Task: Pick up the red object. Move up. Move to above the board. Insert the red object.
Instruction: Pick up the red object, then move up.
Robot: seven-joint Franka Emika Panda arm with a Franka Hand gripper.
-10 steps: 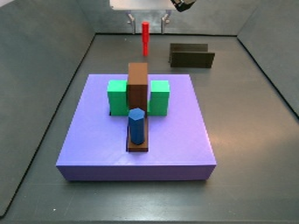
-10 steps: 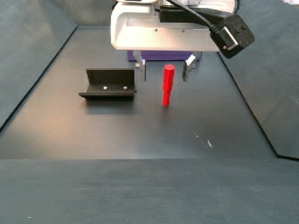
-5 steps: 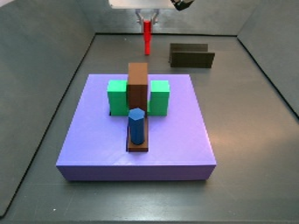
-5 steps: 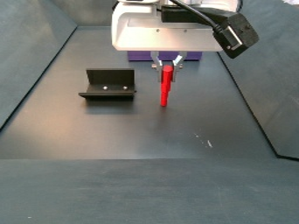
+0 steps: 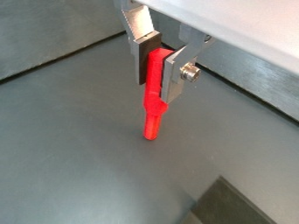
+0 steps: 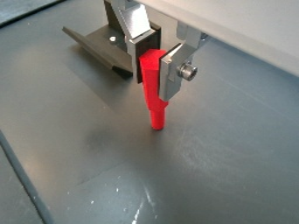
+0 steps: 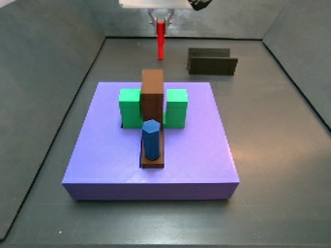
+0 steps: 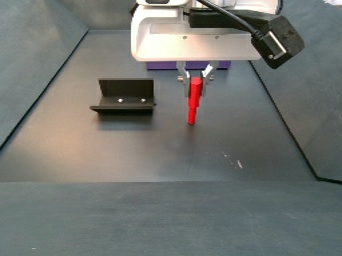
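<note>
The red object (image 7: 162, 41), a thin red peg, hangs upright at the far end of the floor, beyond the purple slab. My gripper (image 7: 162, 17) is shut on its top end. Both wrist views show the gripper (image 5: 160, 66) (image 6: 158, 63) with silver fingers (image 5: 179, 72) (image 6: 176, 75) pressed on the red object (image 5: 153, 101) (image 6: 155, 94). A side view shows the gripper (image 8: 198, 73) holding the red object (image 8: 195, 100) with its lower tip near the floor; whether it touches is unclear. The board (image 7: 153, 92), brown wood, stands on the slab between green blocks.
The purple slab (image 7: 195, 155) fills the middle of the floor, with green blocks (image 7: 130, 108) (image 7: 177, 107) either side of the board. A blue hexagonal peg (image 7: 151, 139) stands in the board's low strip. The fixture (image 7: 212, 62) (image 8: 123, 97) (image 6: 98, 48) stands beside the gripper. Grey walls enclose the floor.
One second ago the fingers stood wide open either side of the upright red object. They have since closed on its top, and it has shifted slightly.
</note>
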